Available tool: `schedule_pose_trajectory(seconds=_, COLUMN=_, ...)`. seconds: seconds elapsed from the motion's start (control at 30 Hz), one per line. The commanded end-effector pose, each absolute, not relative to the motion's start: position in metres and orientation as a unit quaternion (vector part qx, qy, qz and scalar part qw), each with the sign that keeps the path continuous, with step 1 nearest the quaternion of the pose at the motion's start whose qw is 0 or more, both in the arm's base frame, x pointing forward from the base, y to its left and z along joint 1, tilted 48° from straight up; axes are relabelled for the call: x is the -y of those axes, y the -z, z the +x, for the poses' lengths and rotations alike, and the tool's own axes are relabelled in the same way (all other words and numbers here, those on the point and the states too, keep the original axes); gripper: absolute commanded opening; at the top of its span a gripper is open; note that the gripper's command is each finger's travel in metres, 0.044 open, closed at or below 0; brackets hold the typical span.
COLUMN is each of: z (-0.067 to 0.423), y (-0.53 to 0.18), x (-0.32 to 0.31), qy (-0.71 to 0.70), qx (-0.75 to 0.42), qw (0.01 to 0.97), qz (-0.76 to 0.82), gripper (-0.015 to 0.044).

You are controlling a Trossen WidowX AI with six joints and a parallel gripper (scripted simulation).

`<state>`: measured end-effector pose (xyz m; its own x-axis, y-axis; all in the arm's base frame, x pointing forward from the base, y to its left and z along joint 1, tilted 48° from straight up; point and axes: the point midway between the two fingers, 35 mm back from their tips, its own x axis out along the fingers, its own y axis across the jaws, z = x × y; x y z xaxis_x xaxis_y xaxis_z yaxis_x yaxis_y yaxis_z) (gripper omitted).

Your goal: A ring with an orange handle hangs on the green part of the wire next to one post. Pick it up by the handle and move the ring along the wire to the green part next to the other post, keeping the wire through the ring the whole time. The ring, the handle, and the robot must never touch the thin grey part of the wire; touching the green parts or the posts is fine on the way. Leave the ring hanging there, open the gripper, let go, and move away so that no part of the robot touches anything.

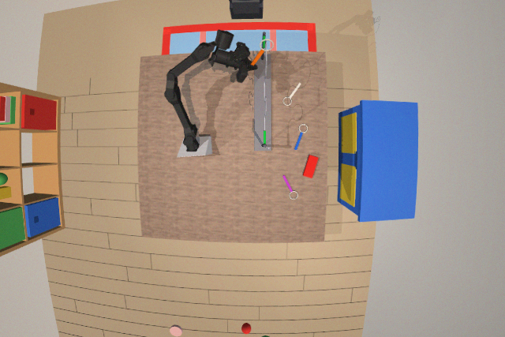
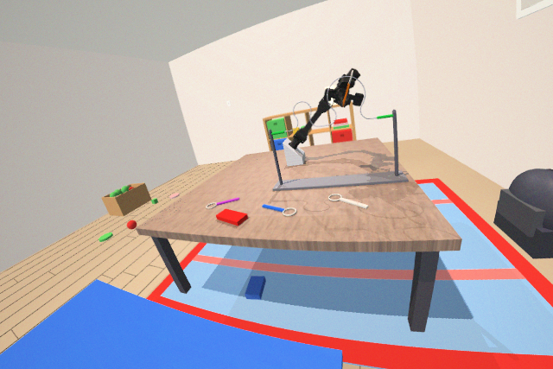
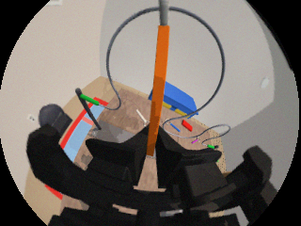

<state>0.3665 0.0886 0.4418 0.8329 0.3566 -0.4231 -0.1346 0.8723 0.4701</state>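
The ring with the orange handle is up in the air near the far post. My gripper is shut on the lower end of the handle. The ring stands above and a little inward of that post's green part. From above, the ring sits over the wire line. The other green part is by the near post. I cannot tell whether the ring touches the thin grey wire.
The posts stand on a grey base plate on the wooden table. Loose on the table lie a white-handled ring, a blue-handled ring, a purple-handled ring and a red block.
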Motion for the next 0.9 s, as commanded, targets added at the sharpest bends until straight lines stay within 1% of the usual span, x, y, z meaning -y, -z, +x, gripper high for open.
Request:
schedule_pose_trajectory(seconds=0.0, z=0.3654, y=-0.4436, x=-0.0895, qy=-0.138, qx=-0.253, qw=0.926, qz=0.244, gripper=-0.015)
schedule_pose_trajectory(seconds=0.87, z=0.3655, y=-0.4493, x=-0.0982, qy=-0.171, qx=-0.232, qw=0.873, qz=0.393, gripper=-0.015)
